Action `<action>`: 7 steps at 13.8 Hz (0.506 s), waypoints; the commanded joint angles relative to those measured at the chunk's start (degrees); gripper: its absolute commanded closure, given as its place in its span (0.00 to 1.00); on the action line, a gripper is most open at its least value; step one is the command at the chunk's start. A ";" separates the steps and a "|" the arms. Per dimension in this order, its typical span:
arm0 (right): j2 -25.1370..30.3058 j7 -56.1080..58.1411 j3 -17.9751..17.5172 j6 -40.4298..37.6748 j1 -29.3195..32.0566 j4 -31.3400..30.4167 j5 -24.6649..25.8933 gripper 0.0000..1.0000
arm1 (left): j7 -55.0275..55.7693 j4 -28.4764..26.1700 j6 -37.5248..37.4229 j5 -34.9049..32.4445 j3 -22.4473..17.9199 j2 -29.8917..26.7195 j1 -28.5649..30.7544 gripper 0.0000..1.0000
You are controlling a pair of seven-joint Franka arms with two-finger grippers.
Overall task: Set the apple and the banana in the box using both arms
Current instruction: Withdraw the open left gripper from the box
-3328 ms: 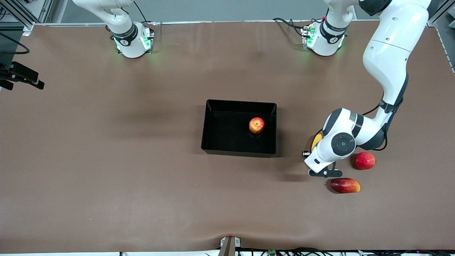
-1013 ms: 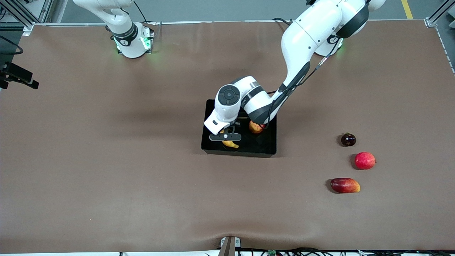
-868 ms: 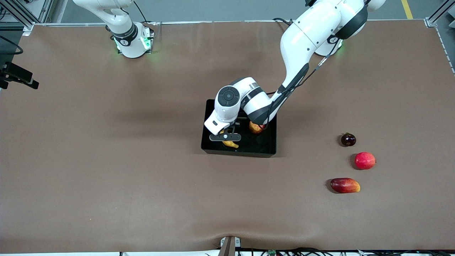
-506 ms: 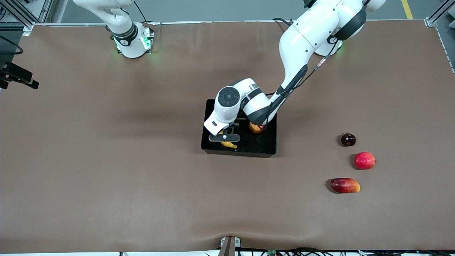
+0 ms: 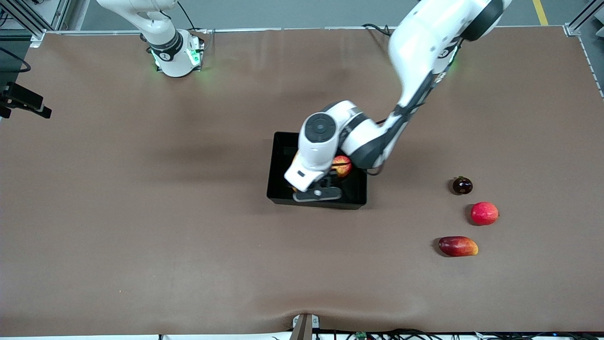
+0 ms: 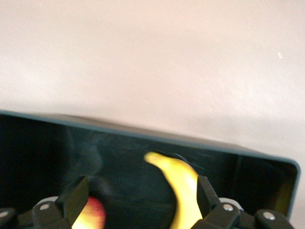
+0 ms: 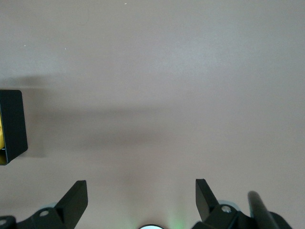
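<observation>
Banana (image 6: pixel 183 191) and apple (image 5: pixel 341 165) both lie in box (image 5: pixel 278 189) (task looks done, only withdrawal left). Left gripper (image 5: pixel 318 193) over box, jaws spread, holding nothing. Right gripper (image 7: pixel 140 200) spread, waits above bare table.

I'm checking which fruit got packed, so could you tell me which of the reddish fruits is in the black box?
The mottled red-and-yellow apple in the box; the others lie on the table.

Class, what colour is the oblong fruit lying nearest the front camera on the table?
Dark red fading to yellow at one end, the oblong fruit shows best in the front view.
</observation>
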State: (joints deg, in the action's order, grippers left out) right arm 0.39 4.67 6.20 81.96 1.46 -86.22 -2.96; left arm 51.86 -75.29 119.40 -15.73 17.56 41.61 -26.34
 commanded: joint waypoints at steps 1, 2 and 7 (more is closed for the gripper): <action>0.75 0.78 -0.93 -0.22 1.35 -0.53 0.15 0.00 | -5.61 -2.31 -8.62 0.44 0.19 -7.92 5.22 0.00; 0.75 0.78 -0.93 -0.22 1.35 -0.53 0.15 0.00 | -8.33 -2.31 -12.92 0.44 0.37 -10.03 7.33 0.00; 0.75 0.78 -0.93 -0.22 1.35 -0.53 0.24 0.00 | -16.97 -2.14 -20.43 3.08 0.55 -17.95 17.44 0.00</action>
State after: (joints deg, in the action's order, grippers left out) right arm 0.39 4.67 6.19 81.95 1.48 -86.23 -2.96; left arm 36.01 -75.46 99.90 -14.08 17.68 27.76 -11.91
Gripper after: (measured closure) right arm 0.000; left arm 0.000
